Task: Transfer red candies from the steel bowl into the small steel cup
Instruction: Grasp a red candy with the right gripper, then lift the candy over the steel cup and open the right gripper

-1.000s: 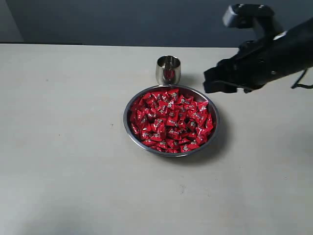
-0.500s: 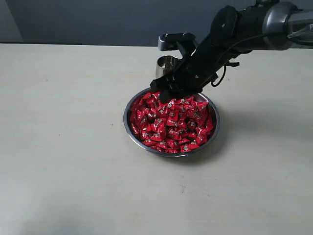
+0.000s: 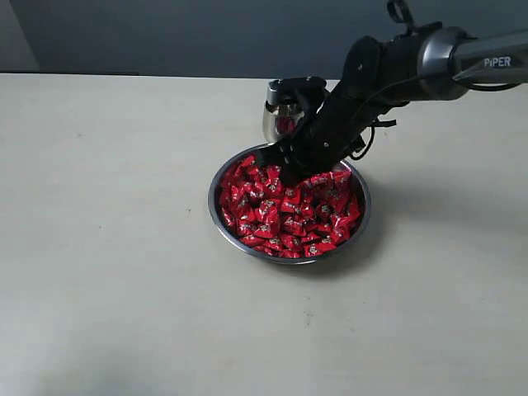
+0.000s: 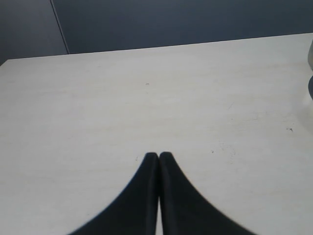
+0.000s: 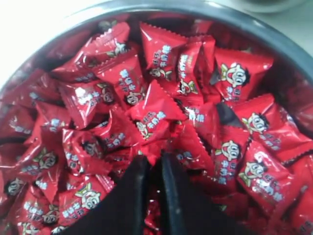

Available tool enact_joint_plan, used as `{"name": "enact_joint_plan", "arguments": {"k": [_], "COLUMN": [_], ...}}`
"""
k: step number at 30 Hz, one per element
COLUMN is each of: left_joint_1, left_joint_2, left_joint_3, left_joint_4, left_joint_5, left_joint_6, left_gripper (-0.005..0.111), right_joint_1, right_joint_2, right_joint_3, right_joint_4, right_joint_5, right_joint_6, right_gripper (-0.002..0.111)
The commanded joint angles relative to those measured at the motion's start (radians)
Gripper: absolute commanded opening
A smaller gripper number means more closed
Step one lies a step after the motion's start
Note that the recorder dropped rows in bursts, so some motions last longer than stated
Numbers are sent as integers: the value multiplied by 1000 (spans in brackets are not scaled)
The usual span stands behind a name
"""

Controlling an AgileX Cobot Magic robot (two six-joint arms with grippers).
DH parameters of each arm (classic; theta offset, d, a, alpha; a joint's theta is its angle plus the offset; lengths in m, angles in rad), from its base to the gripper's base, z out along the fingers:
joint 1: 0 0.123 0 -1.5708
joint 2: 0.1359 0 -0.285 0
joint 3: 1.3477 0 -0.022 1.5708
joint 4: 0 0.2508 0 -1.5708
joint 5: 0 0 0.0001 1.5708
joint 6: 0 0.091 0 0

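Your right gripper (image 3: 279,167) is reaching down into the red candies (image 3: 285,216) piled in the steel bowl (image 3: 211,200), on the side nearest the small steel cup (image 3: 277,124), jaws pinching nearly together on a red wrapper. Cup is standing just beside the bowl's rim on the tabletop (image 3: 107,247). Your left gripper (image 4: 159,155) is hovering over the tabletop, jaws clenched together.
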Motion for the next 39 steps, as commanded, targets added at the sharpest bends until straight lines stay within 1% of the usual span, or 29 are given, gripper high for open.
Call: {"name": "enact_joint_plan", "arguments": {"k": [1,7,13,18,22,29,33,38,39], "left_joint_1": [-5,-5,-5,-5,-5,-5,-5,-5,-5], "left_joint_2": [-5,-5,-5,-5,-5,-5,-5,-5,-5], "left_joint_3": [-8,-8,-8,-8,-8,-8,-8,-8,-8], "left_joint_4": [2,2,2,2,2,2,2,2,2], "left_joint_5": [-5,-5,-5,-5,-5,-5,-5,-5,-5], "left_joint_6": [-1,-1,-1,-1,-1,-1,-1,-1,-1], "left_gripper": [0,0,0,0,0,0,0,0,0], "right_joint_1": [0,0,-1,-1,-18,-76,-104,-104,-104], "right_joint_2": [-5,-17,-105,-167,-135,15,115,184,188], "right_joint_3": [-7,-7,-7,-10,-87,-290,-408,-447,-447], "right_joint_4": [-11,-27,-44,-51,-56,-49,-49,-45,-45], "right_joint_5": [-23,-21,-12,-80,-94,-85,-31,-19,-19], "right_joint_6": [0,0,0,0,0,39,44,44,44], "right_gripper": [0,0,0,0,0,0,0,1,5]}}
